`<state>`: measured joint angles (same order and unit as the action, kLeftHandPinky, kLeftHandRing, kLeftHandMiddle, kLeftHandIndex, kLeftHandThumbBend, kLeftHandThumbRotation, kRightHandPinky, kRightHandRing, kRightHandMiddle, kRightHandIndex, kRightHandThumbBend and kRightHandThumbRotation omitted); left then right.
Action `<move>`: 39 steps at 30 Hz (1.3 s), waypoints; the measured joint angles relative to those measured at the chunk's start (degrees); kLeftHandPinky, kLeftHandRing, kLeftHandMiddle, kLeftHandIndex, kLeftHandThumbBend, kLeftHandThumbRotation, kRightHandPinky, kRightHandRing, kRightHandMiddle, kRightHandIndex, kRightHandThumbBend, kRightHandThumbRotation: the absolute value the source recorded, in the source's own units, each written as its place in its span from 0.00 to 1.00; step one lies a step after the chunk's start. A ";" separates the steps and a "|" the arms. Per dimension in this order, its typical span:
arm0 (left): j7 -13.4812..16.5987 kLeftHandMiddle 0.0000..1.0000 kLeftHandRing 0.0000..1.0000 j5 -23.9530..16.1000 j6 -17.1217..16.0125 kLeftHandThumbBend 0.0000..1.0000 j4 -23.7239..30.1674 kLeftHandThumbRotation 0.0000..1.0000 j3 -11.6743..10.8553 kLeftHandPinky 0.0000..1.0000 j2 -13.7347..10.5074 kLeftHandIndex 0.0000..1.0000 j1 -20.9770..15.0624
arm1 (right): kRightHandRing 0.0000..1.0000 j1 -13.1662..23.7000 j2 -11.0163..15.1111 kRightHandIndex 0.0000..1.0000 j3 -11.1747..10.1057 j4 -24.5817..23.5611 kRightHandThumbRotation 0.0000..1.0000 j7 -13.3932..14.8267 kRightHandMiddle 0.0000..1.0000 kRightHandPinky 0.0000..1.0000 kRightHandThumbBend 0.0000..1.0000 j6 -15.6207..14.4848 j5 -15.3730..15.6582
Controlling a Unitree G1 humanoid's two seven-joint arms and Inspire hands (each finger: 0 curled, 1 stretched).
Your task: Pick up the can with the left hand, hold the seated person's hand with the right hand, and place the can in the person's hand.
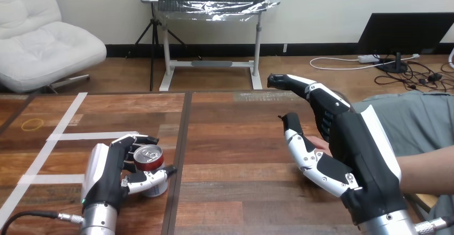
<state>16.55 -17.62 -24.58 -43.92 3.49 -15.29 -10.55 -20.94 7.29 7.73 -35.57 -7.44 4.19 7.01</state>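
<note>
A red-topped silver can (149, 156) stands upright on the wooden table at the lower left. My left hand (107, 173) wraps it, with fingers curled over its far side and the thumb across its near side. My right hand (356, 149) is raised over the right part of the table, open, with fingers stretched toward the far edge and the thumb spread left. The person's hand (320, 145) comes in from the right and lies mostly hidden behind my right palm; only a sliver shows between thumb and fingers. I cannot tell whether the two touch.
White tape strips (59, 136) cross the table's left part, and a yellow ring (33, 123) lies near the far left. A dark seam (181, 154) splits the tabletop just right of the can. The person's forearm (428, 171) crosses the right edge.
</note>
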 measured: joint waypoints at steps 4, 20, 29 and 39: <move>0.50 0.48 0.44 -0.29 -0.62 0.69 -0.18 0.00 0.00 0.41 -0.03 0.53 0.00 | 0.94 0.00 0.00 0.76 -0.07 0.00 0.00 0.00 0.83 1.00 0.08 0.02 -0.12; 1.72 0.46 0.41 -2.13 -1.70 0.70 -0.47 0.00 0.11 0.38 -0.10 0.52 0.00 | 0.93 0.00 0.05 0.76 -0.65 0.00 0.00 -0.11 0.83 1.00 0.10 0.17 -0.40; 2.21 0.46 0.41 -2.70 -1.70 0.70 -0.47 0.00 0.10 0.38 -0.11 0.52 0.00 | 0.93 0.00 0.07 0.76 -1.02 0.00 0.00 -0.46 0.83 1.00 0.11 0.17 -0.45; 2.70 0.48 0.42 -3.47 -1.70 0.69 -0.47 0.00 0.11 0.39 -0.11 0.53 0.00 | 0.91 0.00 0.07 0.76 -1.06 0.00 0.00 -0.49 0.82 1.00 0.13 0.19 -0.45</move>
<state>19.25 -21.08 -26.28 -44.39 3.60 -15.40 -10.56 -20.94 7.36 6.67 -35.57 -7.93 4.38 6.56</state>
